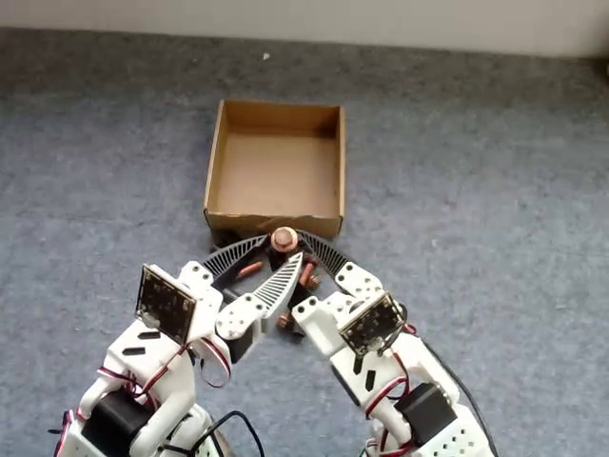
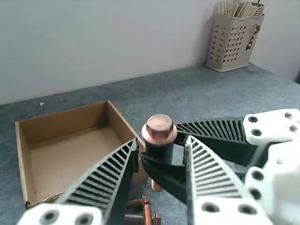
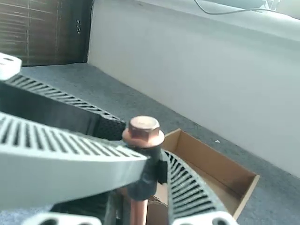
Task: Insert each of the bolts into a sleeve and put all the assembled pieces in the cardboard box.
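right pincer clamps the black sleeve upright just in front of the box, bolt seated down to its head. left pincer sits half open either side, not gripping. we'd back left straight off, keep the sleeve vertical, clear the front wall, lower gently.

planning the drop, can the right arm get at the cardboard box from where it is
Probably yes: the right claw, at the sleeved bolt, is just short of the cardboard box, open-topped, nothing between. The left claw crowds close, though.
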Robot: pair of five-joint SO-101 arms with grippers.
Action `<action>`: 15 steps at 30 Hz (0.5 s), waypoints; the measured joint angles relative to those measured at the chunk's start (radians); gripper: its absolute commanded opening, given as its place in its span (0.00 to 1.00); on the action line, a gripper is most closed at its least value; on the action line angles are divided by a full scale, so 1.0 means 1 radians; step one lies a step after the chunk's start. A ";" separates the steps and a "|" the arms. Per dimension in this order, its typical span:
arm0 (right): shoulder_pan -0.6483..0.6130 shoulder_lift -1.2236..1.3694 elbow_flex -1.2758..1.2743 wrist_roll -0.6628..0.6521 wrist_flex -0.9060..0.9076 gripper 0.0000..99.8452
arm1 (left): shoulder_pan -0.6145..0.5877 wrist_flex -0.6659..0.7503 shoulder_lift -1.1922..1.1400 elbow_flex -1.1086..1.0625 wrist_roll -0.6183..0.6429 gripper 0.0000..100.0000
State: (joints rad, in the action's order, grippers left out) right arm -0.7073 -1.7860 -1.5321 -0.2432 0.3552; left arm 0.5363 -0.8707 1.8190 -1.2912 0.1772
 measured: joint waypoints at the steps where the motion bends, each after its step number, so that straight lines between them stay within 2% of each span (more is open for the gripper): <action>1: 0.014 0.000 0.000 0.000 0.000 0.01 | 0.000 -0.002 0.000 0.000 0.000 0.18; 6: 0.077 0.000 0.000 0.000 0.000 0.01 | -0.003 -0.005 0.000 0.006 0.000 0.18; 10: 0.137 -0.003 -0.012 0.000 -0.002 0.01 | -0.055 -0.006 -0.002 0.012 0.000 0.18; 15: 0.212 -0.002 -0.086 0.000 -0.002 0.01 | -0.173 -0.006 -0.002 0.037 -0.002 0.04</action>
State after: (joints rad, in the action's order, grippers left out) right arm -0.4956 -1.7875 -1.6180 -0.2432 0.3537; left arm 0.3629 -0.8769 1.8174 -1.2543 0.1757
